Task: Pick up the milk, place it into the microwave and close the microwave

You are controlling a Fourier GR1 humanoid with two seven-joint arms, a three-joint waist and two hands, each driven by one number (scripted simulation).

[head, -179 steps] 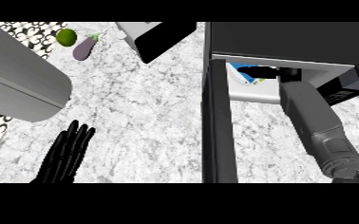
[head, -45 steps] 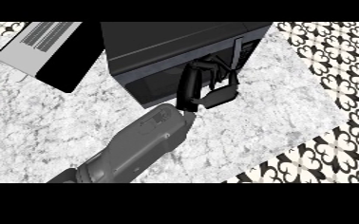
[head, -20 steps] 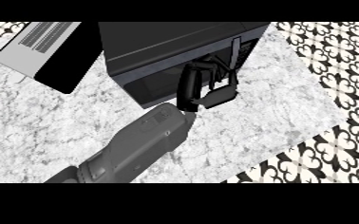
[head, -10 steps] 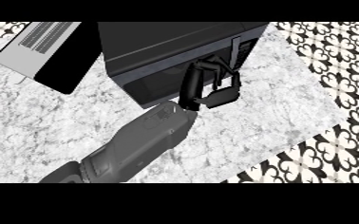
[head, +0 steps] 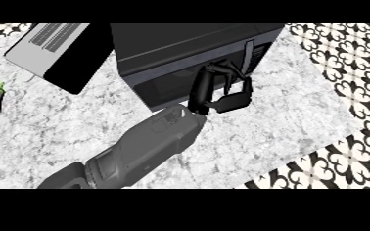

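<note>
Microwave [head: 173, 54] sits at upper centre of the frame on the marble counter [head: 289, 122], door shut. Left hand [head: 220, 90] rests against its front, fingers curled, holding nothing. Milk is out of sight.

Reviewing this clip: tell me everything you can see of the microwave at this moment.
The microwave is a dark, boxy appliance standing on the pale marbled counter, seen from above and turned at an angle. Its door looks shut, with a lighter vertical strip, apparently a handle, near its right end. The black robot hand is against the door front, fingers bent. Nothing of the inside shows.
</note>
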